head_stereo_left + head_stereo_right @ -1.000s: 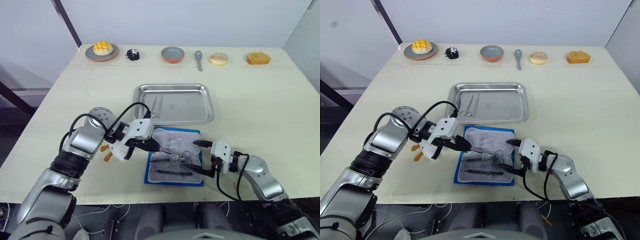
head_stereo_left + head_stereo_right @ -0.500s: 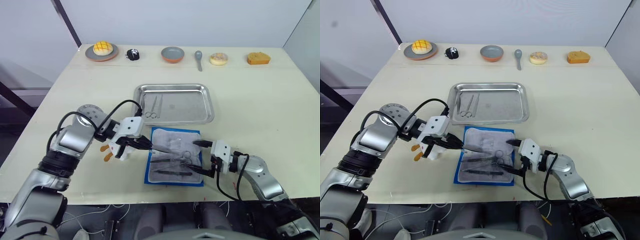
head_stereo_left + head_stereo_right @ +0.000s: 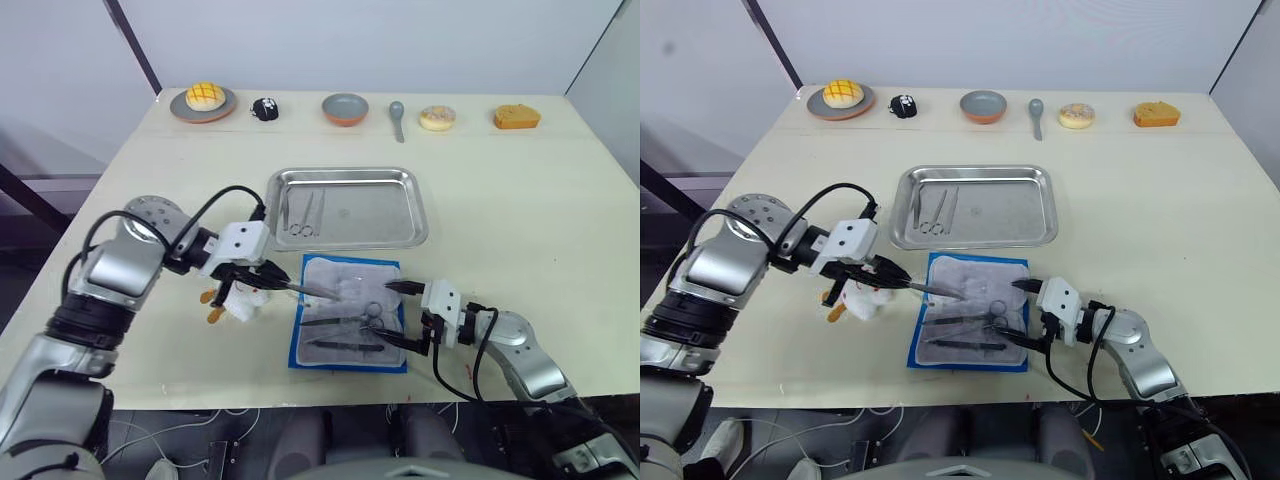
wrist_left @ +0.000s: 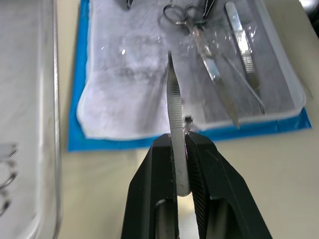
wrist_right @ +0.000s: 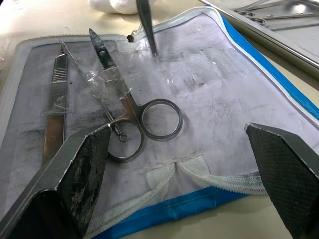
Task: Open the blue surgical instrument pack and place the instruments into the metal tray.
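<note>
The left pincer [image 3: 268,284] is clamped on a slim pair of tweezers [image 4: 175,109], gripping near the butt so the long tip juts out over the left edge of the opened blue pack [image 3: 349,314]. The pack lies flat on the counter [image 3: 520,220], its pale lining up, just in front of the metal tray [image 3: 348,207], with a narrow strip of counter between them. The right pincer [image 3: 402,313] rests wide open at the pack's right edge, holding nothing, one finger to either side of the zip border.

Still on the lining are ring-handled scissors [image 5: 130,113], a flat ridged handle [image 5: 52,114] and a thin probe. Three tools [image 3: 306,214] already lie in the tray's left end.

To finish this step cleanly, the tweezers likely need carrying level, tip clear of the raised rim, then setting down on the tray's bare floor to the right of the three tools rather than across them. With so little held, a tilt could let the tool swing or slip.

A white plush toy [image 3: 243,300] sits just beside the left pincer, crowding that side; the path up to the tray is otherwise open. Plates, a bowl [image 3: 345,108] and a spoon [image 3: 397,119] stand well apart along the far edge.
</note>
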`<state>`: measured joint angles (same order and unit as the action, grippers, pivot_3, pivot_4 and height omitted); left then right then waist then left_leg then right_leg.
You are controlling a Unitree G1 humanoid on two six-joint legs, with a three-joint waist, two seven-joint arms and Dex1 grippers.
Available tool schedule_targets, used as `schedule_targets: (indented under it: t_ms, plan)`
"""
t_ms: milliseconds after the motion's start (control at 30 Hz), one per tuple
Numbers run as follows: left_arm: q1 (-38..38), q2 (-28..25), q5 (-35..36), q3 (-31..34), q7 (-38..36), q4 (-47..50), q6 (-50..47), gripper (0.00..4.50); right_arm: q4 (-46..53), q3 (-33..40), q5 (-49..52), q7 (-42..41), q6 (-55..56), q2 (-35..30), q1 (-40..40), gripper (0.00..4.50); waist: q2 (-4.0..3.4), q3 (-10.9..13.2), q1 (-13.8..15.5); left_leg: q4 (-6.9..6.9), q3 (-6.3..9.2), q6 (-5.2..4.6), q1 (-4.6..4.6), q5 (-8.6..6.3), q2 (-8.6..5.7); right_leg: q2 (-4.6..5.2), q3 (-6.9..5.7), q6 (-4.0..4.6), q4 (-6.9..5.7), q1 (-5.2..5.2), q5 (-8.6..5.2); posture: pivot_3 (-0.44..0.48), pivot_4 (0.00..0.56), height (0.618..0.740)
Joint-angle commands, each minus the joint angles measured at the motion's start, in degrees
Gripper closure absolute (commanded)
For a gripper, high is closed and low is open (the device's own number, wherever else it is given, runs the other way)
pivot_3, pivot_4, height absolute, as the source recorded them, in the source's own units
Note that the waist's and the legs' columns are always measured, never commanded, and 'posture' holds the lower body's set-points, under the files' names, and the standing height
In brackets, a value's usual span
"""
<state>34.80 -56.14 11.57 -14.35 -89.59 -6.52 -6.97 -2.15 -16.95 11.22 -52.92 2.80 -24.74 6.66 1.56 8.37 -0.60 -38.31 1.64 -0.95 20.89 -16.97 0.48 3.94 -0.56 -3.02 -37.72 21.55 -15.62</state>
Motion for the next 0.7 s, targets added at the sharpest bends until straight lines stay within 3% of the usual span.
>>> schedule_targets:
  t_ms: [33, 233, 433, 567, 700]
  plan:
    - [1.1, -2.3, 2.7, 1.4, -2.9, 0.5, 0.6, 4.44, -6.0, -2.2, -3.5, 0.3, -3.3, -1.0, -3.5, 0.00, 0.00, 0.0, 0.0, 0.00, 0.00, 0.00, 0.00, 0.00, 0.00, 0.00, 0.00, 0.00, 0.00, 0.00, 0.00, 0.000, 0.150, 0.732]
    - [2.6, -5.9, 8.2, 1.9, -2.9, 0.8, -2.4, 4.44, -6.1, -2.1, -3.5, 0.2, -3.3, -1.3, -3.4, 0.00, -0.03, 0.0, 0.0, 0.00, 0.00, 0.00, 0.00, 0.00, 0.01, 0.00, 0.00, 0.00, -0.01, 0.00, 0.00, 0.000, 0.150, 0.732]
    - [3.5, -4.3, 15.6, 7.2, -0.7, 2.1, -12.5, 4.44, -6.1, -2.1, -3.5, 0.0, -3.2, -1.4, -3.5, 0.00, -0.03, 0.0, 0.0, 0.00, 0.00, 0.00, 0.00, 0.00, 0.01, -0.01, 0.00, -0.01, -0.01, 0.00, -0.01, 0.000, 0.150, 0.732]
    - [1.2, 0.9, 20.9, 12.8, 12.3, 8.1, -24.7, 4.44, -6.0, -2.0, -3.5, -0.1, -3.1, -1.5, -3.6, 0.00, 0.02, 0.0, 0.0, -0.02, 0.02, 0.00, 0.00, 0.00, 0.09, 0.01, -0.01, -0.03, -0.02, -0.01, -0.01, 0.000, 0.150, 0.732]
    - [0.0, 7.8, 21.2, 16.4, 27.7, 13.7, -32.1, 4.44, -6.1, -1.9, -3.5, -0.3, -3.2, -1.8, -3.5, 0.00, 0.07, 0.0, 0.0, -0.02, 0.01, 0.00, -0.01, 0.00, 0.08, 0.00, 0.01, -0.02, -0.03, -0.01, -0.01, 0.000, 0.150, 0.732]
